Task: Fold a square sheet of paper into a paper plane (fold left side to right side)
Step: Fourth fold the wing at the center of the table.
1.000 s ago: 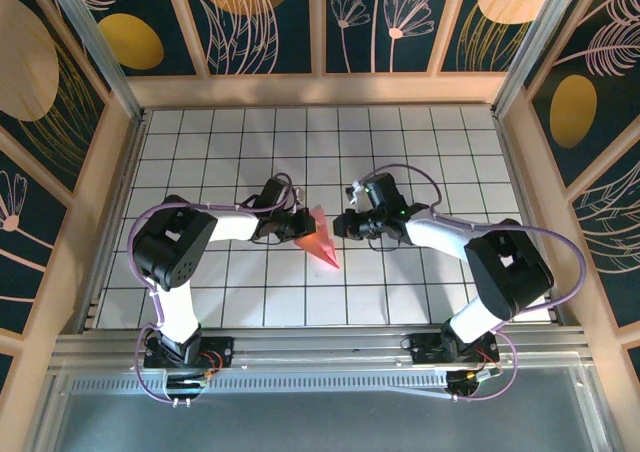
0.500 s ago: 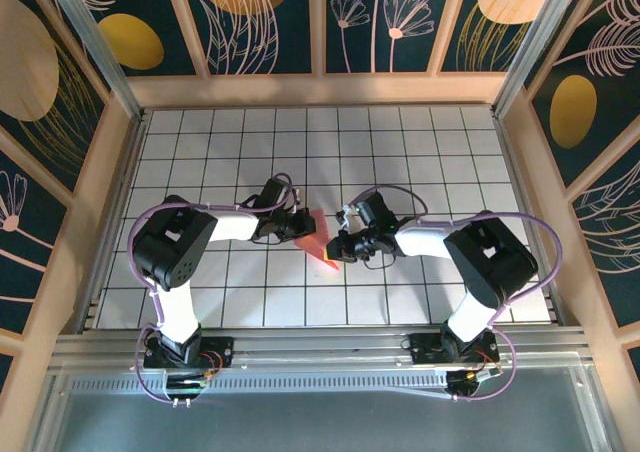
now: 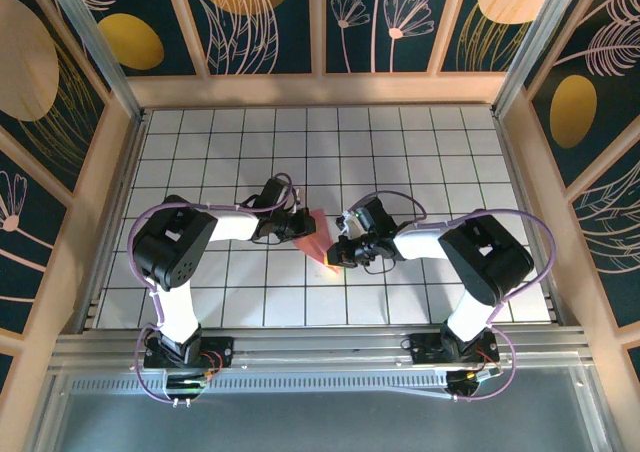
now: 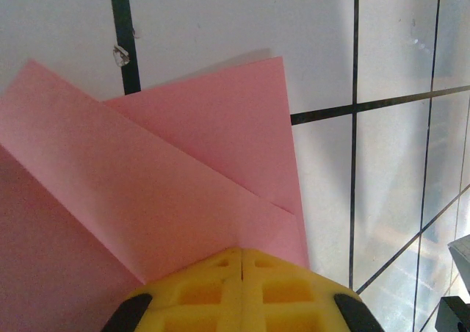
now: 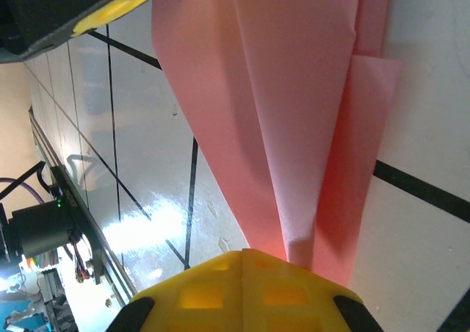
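surface: white tiled table [image 3: 420,152], black grid lines | on it: folded pink paper [image 3: 317,237], near centre

- Left wrist view: the paper plane [image 4: 169,192] runs off my frame's left and bottom edges, its near part under the left gripper [image 4: 241,266].
- Right wrist view: I lose its tip (narrow end) beneath the right gripper [image 5: 242,262].

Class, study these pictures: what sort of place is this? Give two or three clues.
Probably a purpose-built robot test cell, not a home: a white gridded table boxed in by patterned wall panels, with the left arm and right arm bolted to a metal rail at its near edge.
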You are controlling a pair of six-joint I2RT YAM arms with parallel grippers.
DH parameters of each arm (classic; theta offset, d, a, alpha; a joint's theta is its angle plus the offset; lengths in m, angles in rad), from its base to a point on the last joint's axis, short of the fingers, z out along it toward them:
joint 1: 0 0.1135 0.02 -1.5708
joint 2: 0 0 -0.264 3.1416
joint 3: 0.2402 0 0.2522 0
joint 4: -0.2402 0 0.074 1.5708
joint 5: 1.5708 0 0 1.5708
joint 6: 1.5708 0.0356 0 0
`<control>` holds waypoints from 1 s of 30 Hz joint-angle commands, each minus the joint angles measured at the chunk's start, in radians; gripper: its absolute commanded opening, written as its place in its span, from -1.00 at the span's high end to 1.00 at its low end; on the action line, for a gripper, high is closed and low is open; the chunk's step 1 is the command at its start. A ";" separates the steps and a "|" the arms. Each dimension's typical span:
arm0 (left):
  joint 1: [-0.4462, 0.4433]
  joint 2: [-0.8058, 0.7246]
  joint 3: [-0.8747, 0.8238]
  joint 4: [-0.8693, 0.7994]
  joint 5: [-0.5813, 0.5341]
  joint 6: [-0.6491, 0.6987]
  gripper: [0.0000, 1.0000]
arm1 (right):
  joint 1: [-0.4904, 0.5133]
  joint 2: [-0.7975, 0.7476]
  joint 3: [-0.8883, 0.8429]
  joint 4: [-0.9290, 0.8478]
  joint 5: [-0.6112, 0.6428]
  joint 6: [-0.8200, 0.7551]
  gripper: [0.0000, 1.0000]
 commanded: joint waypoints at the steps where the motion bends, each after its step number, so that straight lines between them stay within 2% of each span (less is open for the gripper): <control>1: -0.002 0.036 -0.009 -0.086 -0.069 0.001 1.00 | 0.011 0.009 -0.019 0.006 0.006 0.012 1.00; 30: -0.001 0.039 -0.003 -0.093 -0.072 0.001 1.00 | 0.019 0.001 -0.017 -0.073 0.051 -0.016 1.00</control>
